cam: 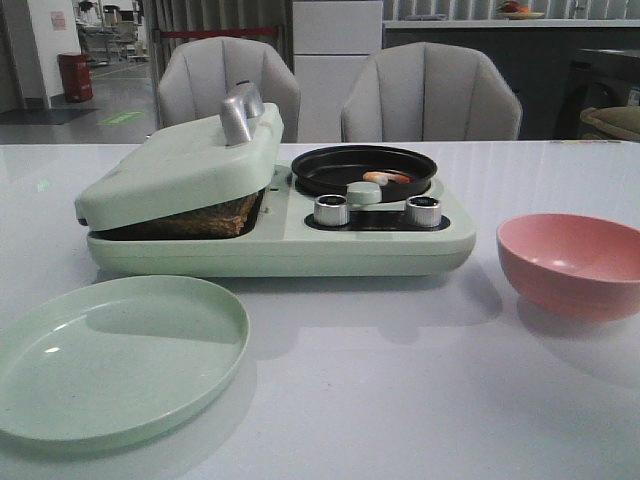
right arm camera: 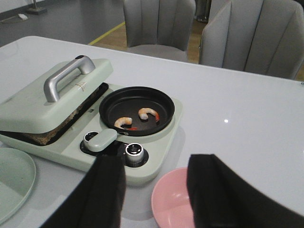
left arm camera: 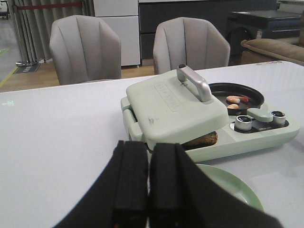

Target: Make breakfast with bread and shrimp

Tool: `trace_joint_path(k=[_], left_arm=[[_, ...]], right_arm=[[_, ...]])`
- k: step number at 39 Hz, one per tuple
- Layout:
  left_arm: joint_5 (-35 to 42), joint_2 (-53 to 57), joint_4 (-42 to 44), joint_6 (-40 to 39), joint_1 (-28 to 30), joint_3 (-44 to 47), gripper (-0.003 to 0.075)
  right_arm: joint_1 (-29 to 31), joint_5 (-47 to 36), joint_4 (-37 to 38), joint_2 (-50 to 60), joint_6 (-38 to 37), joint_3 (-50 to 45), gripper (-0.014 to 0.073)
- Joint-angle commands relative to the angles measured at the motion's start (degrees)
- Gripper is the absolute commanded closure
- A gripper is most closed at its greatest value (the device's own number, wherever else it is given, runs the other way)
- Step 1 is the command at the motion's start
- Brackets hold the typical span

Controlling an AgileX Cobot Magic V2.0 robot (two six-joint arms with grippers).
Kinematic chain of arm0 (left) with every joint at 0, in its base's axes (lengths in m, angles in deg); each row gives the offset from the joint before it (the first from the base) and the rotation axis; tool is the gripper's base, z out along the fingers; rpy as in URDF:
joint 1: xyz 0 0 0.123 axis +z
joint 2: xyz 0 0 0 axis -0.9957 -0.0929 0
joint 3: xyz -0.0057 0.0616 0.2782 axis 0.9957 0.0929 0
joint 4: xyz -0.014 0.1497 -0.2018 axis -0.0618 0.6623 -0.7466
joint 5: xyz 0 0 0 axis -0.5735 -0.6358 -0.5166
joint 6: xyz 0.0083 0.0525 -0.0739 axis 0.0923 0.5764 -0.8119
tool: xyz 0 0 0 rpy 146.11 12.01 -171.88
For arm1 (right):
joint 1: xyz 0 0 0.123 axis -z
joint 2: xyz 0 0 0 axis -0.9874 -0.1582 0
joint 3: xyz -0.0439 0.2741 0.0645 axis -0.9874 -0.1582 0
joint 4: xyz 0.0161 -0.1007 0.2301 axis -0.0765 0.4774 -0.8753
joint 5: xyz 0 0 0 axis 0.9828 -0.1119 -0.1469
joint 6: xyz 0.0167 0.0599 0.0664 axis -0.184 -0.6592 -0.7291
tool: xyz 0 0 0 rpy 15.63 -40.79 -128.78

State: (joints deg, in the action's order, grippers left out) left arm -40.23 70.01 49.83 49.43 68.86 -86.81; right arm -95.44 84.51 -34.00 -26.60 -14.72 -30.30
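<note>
A pale green breakfast appliance (cam: 280, 240) sits mid-table. The bread (cam: 215, 215) lies under its lowered lid (cam: 180, 165), only a dark crust edge showing; the same bread (left arm camera: 202, 139) peeks out in the left wrist view. Two shrimp (right arm camera: 137, 118) rest in the black pan (right arm camera: 137, 110); in the front view the shrimp (cam: 385, 177) show just over the pan rim. My left gripper (left arm camera: 148, 180) is shut on nothing, back from the appliance. My right gripper (right arm camera: 154, 190) hangs open short of the pink bowl (right arm camera: 173, 199), empty. Neither gripper shows in the front view.
A pale green plate (cam: 110, 355) lies front left and the pink bowl (cam: 570, 262) front right. Two silver knobs (cam: 331, 210) and a small green pan handle (cam: 364, 192) face front. Two grey chairs (cam: 430, 95) stand behind the table.
</note>
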Motion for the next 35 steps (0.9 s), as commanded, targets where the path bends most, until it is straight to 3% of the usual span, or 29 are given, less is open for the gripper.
trace_joint_path(k=[1, 13, 22, 26, 31, 35], left_arm=[[4.2, -0.34, -0.37, -0.11, -0.36, -1.49, 0.0607], [4.2, -0.34, -0.47, -0.11, -0.36, -1.49, 0.0606], [4.2, -0.34, -0.57, -0.11, -0.36, -1.49, 0.0606], [4.2, -0.34, -0.57, -0.11, -0.36, -1.49, 0.0607], [4.2, -0.34, -0.57, -0.11, -0.36, -1.49, 0.0606], [4.2, -0.34, -0.57, -0.11, -0.36, -1.49, 0.0606]], right_arm=[[-0.1, -3.51, -0.34, 7.01, 0.69, -3.51, 0.0167], [-0.1, -1.54, -0.34, 27.79, 0.69, -15.97, 0.0167], [-0.1, -1.32, -0.34, 29.93, 0.69, -18.16, 0.0173], [-0.1, -1.4, -0.34, 29.93, 0.69, -18.16, 0.0258], [-0.1, -0.71, -0.34, 29.93, 0.69, -18.16, 0.0463], [-0.1, -0.77, -0.34, 29.93, 0.69, -18.16, 0.0447]])
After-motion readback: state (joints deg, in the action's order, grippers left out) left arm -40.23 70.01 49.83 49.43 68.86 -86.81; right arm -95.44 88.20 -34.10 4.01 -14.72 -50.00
